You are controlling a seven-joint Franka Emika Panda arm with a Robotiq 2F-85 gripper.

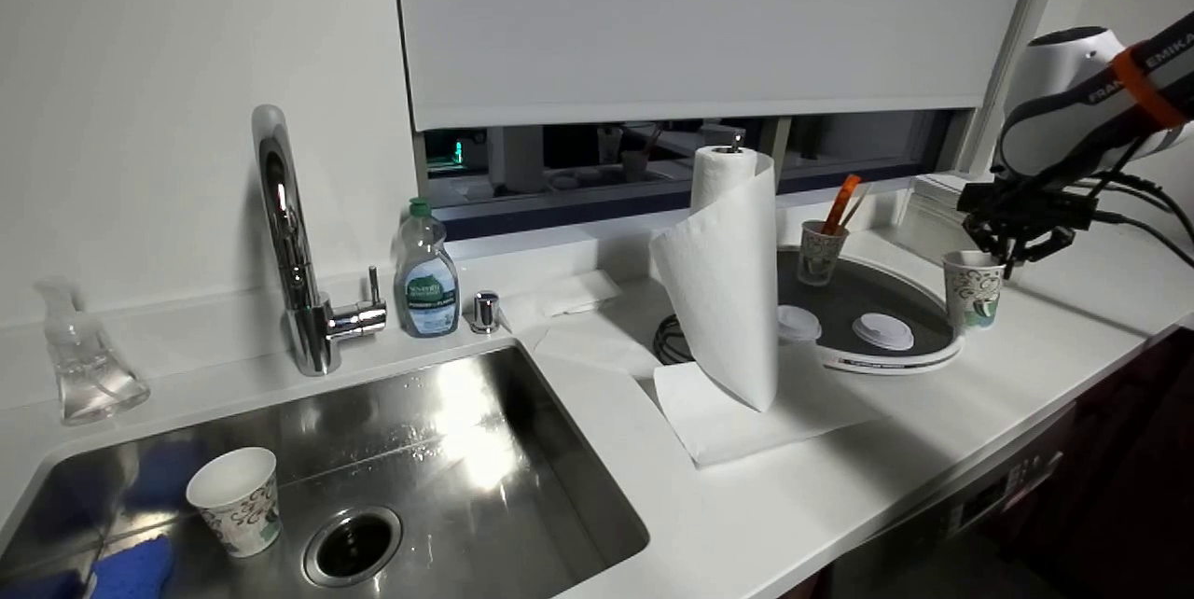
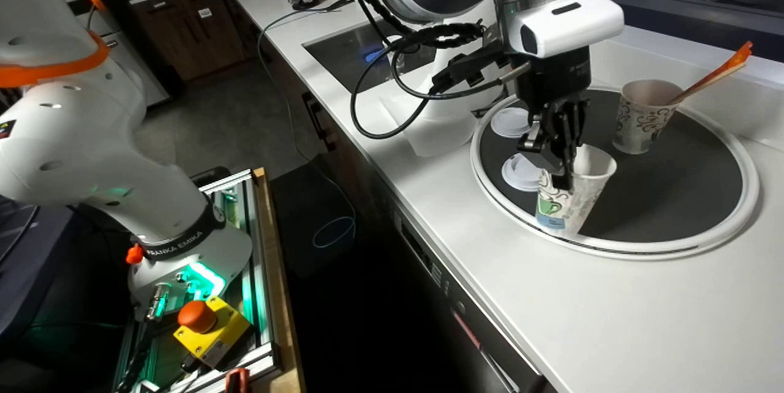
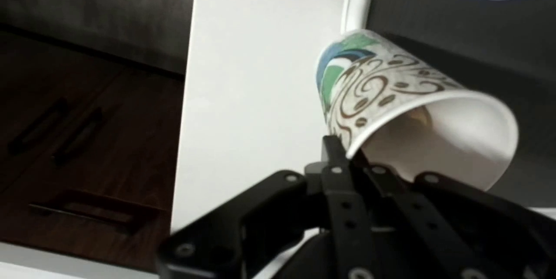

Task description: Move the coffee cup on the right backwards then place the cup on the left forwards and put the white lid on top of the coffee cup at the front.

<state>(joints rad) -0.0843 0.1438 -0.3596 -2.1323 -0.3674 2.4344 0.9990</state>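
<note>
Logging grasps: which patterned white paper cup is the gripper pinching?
The cup at the round dark plate's rim; the stick-holding cup and sink cup stand clear.

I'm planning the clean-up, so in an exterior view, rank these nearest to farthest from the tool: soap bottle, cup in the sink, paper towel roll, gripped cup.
1. Gripped cup: pinched near its rim by the tool.
2. Paper towel roll: to the picture's left.
3. Soap bottle: farther left, behind the sink.
4. Cup in the sink: farthest left.
</note>
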